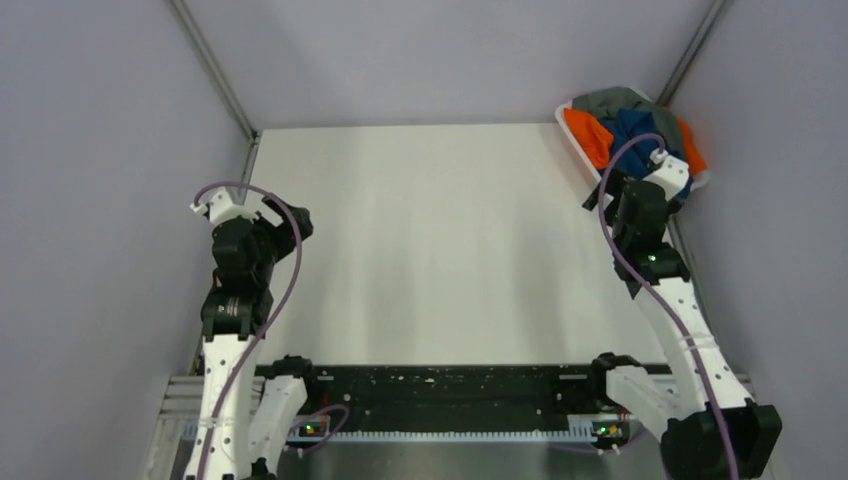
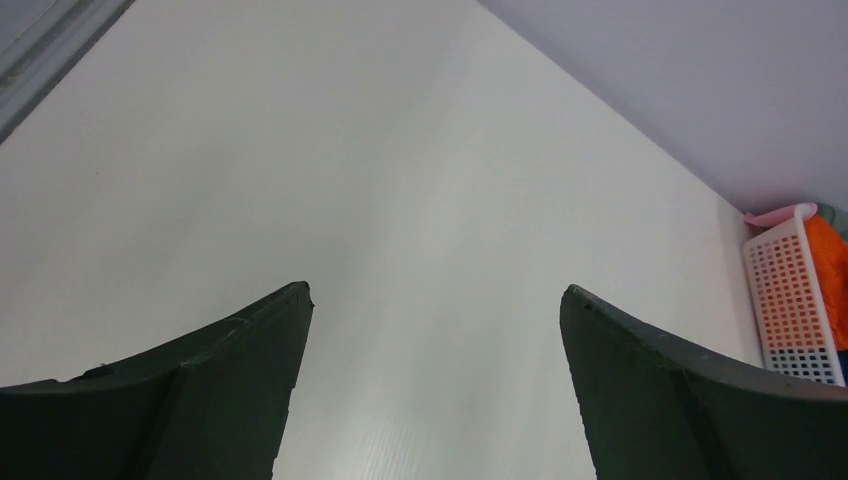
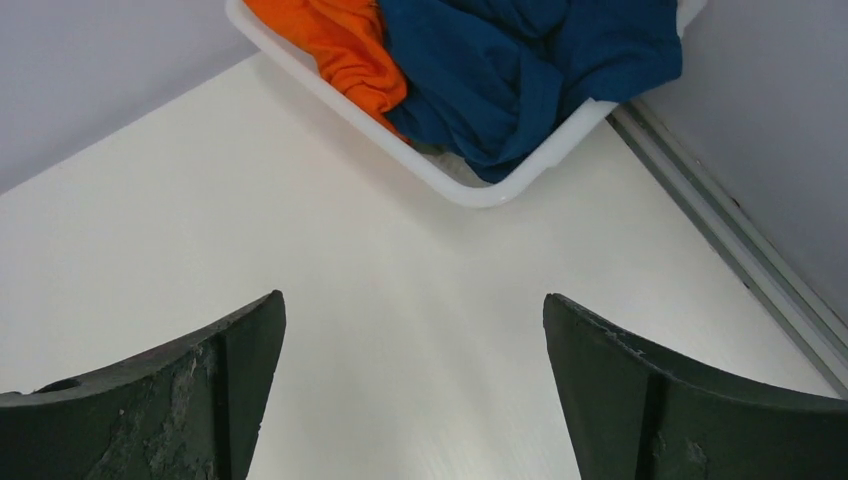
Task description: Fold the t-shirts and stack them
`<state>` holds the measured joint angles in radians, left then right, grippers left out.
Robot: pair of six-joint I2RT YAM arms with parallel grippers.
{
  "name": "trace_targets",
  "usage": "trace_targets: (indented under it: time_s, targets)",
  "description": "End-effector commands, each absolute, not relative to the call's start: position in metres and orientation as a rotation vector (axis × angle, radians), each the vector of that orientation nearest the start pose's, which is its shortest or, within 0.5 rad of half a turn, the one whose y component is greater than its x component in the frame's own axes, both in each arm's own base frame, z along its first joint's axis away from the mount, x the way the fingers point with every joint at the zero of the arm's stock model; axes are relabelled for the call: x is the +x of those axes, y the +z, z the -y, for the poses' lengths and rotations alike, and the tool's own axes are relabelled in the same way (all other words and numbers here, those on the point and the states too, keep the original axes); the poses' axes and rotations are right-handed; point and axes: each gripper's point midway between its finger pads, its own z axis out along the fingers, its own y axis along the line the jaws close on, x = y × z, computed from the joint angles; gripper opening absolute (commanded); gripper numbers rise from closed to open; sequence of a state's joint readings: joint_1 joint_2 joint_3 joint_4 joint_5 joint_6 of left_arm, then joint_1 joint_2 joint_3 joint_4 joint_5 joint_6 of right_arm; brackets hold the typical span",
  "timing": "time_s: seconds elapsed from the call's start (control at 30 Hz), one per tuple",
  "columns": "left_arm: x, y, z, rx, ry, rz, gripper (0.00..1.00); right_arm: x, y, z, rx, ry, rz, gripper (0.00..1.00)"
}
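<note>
t-shirts (image 1: 636,130) heaped, axis unclear — crumpled (in basket (image 3: 478,195))

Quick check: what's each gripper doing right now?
Left gripper: open, holding nothing.
Right gripper: open, holding nothing.

Bright, even, diffuse light. Soft streaky glare is seen on the table (image 1: 430,250); shadows are faint. Overhead view is slightly soft; t-shirts (image 3: 480,70) are rendered sharp and saturated.

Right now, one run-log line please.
fold: not started | t-shirts: heaped in white basket | left gripper: open | right gripper: open, facing basket
</note>
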<state>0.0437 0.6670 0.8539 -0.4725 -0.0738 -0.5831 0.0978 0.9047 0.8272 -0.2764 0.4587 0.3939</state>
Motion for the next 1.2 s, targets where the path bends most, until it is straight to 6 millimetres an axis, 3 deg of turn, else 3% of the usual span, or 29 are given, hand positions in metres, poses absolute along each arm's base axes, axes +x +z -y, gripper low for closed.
trace_targets:
  time_s: [0.0,0.17,0.37,0.5,0.57,0.73,0.83,0.9,1.07,1.1,1.17]
  targets:
    - [0.274,0.273,-0.011,-0.673,-0.266,-1.744,0.99,0.356,0.284,0.021,0.465,-0.062,-1.717,0.99]
    - [0.281,0.265,-0.02,-0.696,-0.215,-1.742,0.99,0.432,0.273,0.025,0.495,-0.026,-1.786,0.99]
    - [0.288,0.256,-0.023,-0.688,-0.183,-1.769,0.99,0.53,0.263,0.033,0.44,-0.142,-1.849,0.99]
    - [0.289,0.25,-0.026,-0.697,-0.156,-1.786,0.99,0.572,0.25,0.046,0.418,-0.247,-1.879,0.95]
    - [0.289,0.248,-0.027,-0.702,-0.149,-1.787,0.99,0.589,0.227,0.052,0.414,-0.288,-1.911,0.92]
    - [0.291,0.241,-0.029,-0.712,-0.13,-1.805,0.99,0.621,0.19,0.061,0.414,-0.308,-1.958,0.81]
    - [0.292,0.237,-0.031,-0.718,-0.118,-1.819,0.99,0.633,0.172,0.061,0.4,-0.32,-1.993,0.71]
    - [0.293,0.234,-0.031,-0.723,-0.114,-1.827,0.99,0.637,0.163,0.062,0.403,-0.332,-2.009,0.6]
    - [0.295,0.228,-0.031,-0.729,-0.107,-1.846,0.99,0.639,0.146,0.063,0.414,-0.344,-2.03,0.6]
    - [0.296,0.228,-0.031,-0.73,-0.106,-1.848,0.99,0.638,0.141,0.078,0.44,-0.351,-2.036,0.61]
    - [0.296,0.226,-0.032,-0.734,-0.102,-1.851,0.99,0.638,0.132,0.083,0.453,-0.346,-2.049,0.61]
